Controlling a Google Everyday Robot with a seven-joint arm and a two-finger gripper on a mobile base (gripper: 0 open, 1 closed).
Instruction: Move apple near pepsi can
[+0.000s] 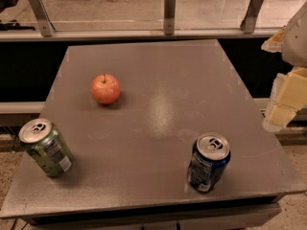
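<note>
The red-orange apple [105,88] with a short dark stem sits on the grey table [158,109], left of centre and toward the back. The dark blue pepsi can [208,162] with a silver top stands upright near the table's front right. My gripper [284,104] is at the right edge of the view, beyond the table's right side, well away from both the apple and the can. It holds nothing that I can see.
A green can [46,147] with a silver top stands near the front left corner. A glass railing with metal posts [169,12] runs behind the table. The table's front edge is close to both cans.
</note>
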